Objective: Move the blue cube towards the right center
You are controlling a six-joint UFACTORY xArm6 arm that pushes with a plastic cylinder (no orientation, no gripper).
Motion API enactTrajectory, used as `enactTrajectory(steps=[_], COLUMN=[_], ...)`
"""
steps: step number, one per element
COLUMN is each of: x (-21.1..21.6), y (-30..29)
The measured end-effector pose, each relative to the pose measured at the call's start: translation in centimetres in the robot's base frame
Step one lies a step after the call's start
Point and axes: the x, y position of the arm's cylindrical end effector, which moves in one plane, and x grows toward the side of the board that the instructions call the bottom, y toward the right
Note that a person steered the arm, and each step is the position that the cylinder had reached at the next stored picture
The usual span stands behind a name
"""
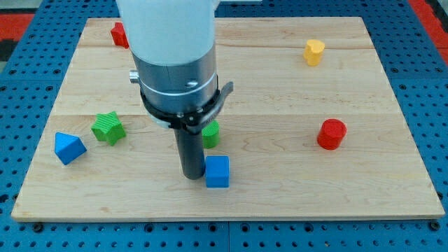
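Rod tip (192,176) touching the left face of the blue cube (218,171) at the bench (280,203) bottom centre, no pincer fitted; likely light, rigid, easily slid, best pushed squarely mid-face toward the red cylinder (331,134) at right centre.

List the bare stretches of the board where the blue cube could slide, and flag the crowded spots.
Bare: the wooden board along the view's bottom from the blue cube rightward, below the red cylinder; also the middle band between that cylinder and the yellow block. Crowded: the view's left, with the green star-shaped block, blue triangular block, and my tip touching the cube's left side.
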Motion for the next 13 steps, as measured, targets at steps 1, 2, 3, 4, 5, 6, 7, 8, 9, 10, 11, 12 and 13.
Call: enactTrajectory(steps=[1,2,3,4,5,6,7,8,9,10,11,12,13], x=[1.3,1.5,-1.3,-2.1,-2.0,-2.0,-2.1,-2.1,-1.2,0.0,-0.7,-3.5,-5.0], y=[2.6,5.7,7.0,11.5,15.2,16.7,17.9,17.9,17.9,18.9,20.1,20.1,18.1])
